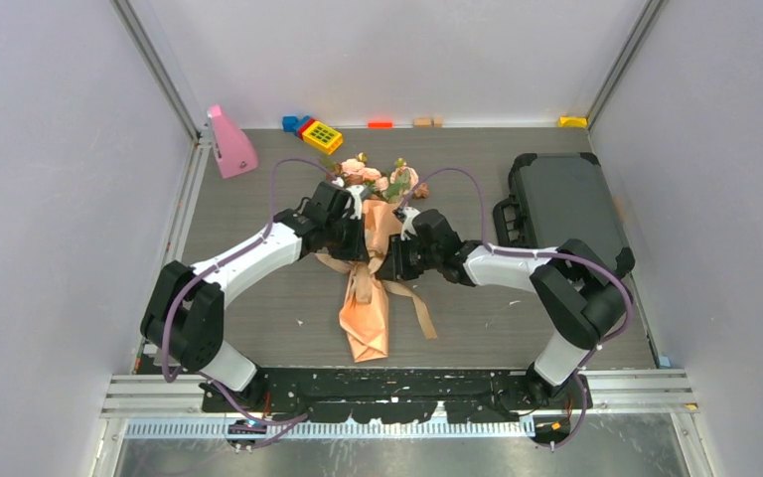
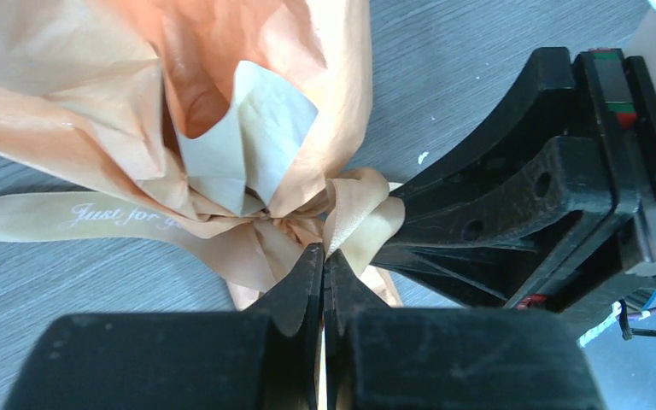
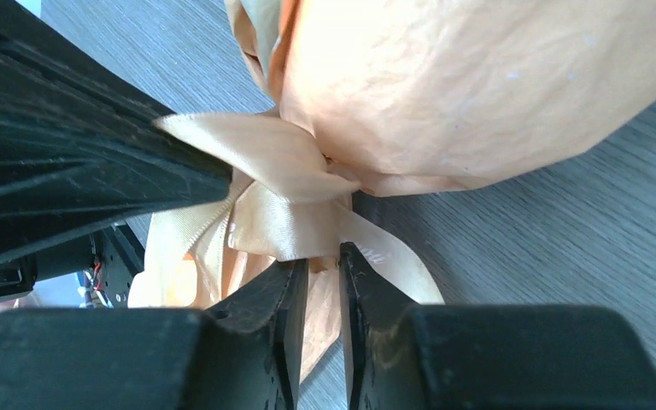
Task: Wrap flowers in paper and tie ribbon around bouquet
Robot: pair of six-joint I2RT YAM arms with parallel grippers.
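The bouquet (image 1: 370, 298) lies on the table: a peach-orange paper (image 1: 368, 323) cone with the flowers (image 1: 378, 179) at its far end. The tan ribbon (image 1: 360, 278) is knotted round the cone's waist, one tail (image 1: 423, 320) trailing right. From the left, my left gripper (image 1: 362, 245) (image 2: 325, 250) is shut on a ribbon loop (image 2: 360, 209) beside the knot. My right gripper (image 1: 390, 263) (image 3: 325, 254) faces it from the right, jaws slightly apart with the ribbon (image 3: 286, 218) just past the tips and nothing clamped. A printed ribbon tail (image 2: 68, 218) runs left.
A pink wedge (image 1: 230, 145) and a yellow toy block (image 1: 320, 134) sit at the back left. A dark case (image 1: 556, 199) lies at the right. Small coloured blocks line the back wall (image 1: 380, 124).
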